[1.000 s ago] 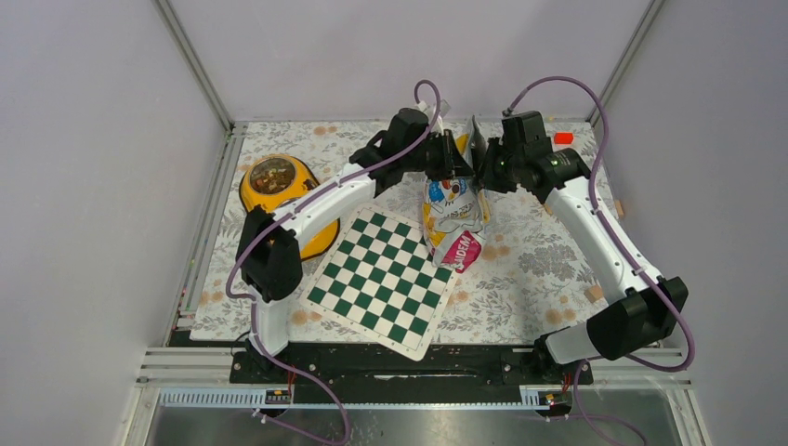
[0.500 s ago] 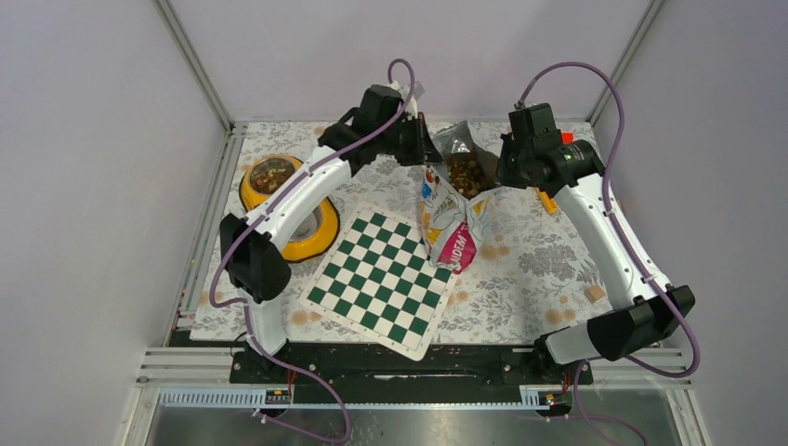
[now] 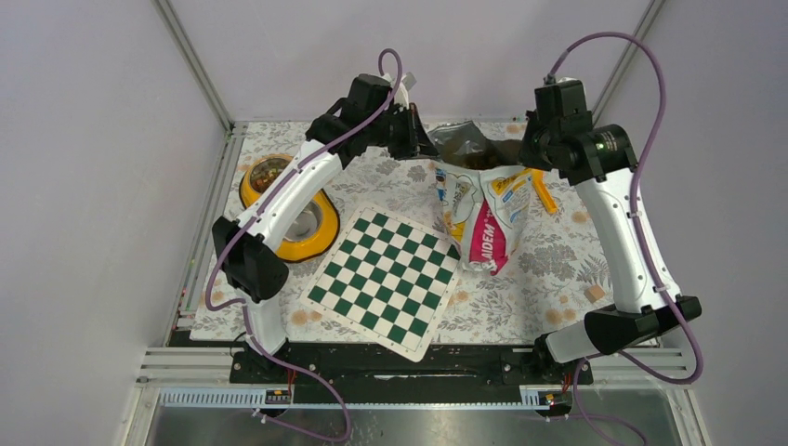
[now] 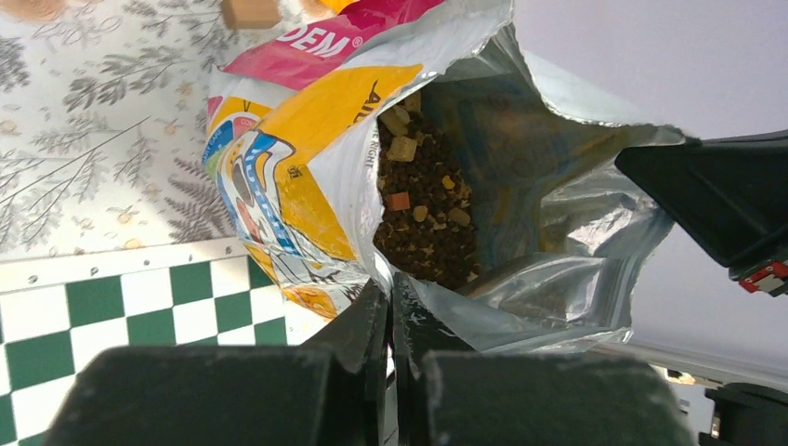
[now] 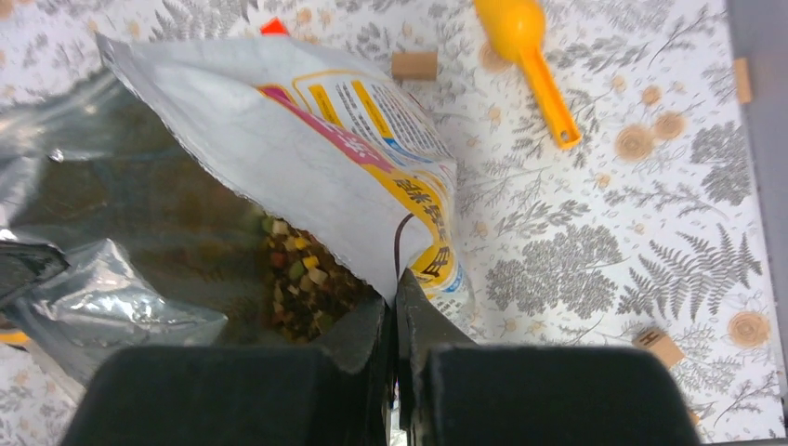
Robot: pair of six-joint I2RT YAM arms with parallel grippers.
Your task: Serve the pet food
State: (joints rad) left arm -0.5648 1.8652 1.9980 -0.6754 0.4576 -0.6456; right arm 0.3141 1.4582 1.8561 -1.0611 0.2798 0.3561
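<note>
The pet food (image 4: 427,223) is a dark heap of small kibble with tan and orange bits, lying inside an opened yellow, white and pink foil bag (image 3: 483,209) at the far middle of the table. My left gripper (image 4: 390,288) is shut on the bag's left rim (image 4: 372,186). My right gripper (image 5: 392,293) is shut on the opposite rim (image 5: 307,121), with kibble (image 5: 302,279) showing just inside. From above, the left gripper (image 3: 429,149) and right gripper (image 3: 522,153) hold the bag mouth stretched wide between them. A yellow bowl (image 3: 269,172) at the left holds some kibble.
A green-and-white chessboard (image 3: 386,279) lies in front of the bag. A yellow-rimmed metal bowl (image 3: 311,223) adjoins the yellow one. A yellow scoop (image 3: 542,192) lies right of the bag. Wooden blocks (image 3: 593,294) and a red cube (image 5: 272,26) are scattered on the patterned cloth.
Both grippers closed on the bag's rims and drew apart, opening the mouth wide. The bag shifted to the right and both arms rose.
</note>
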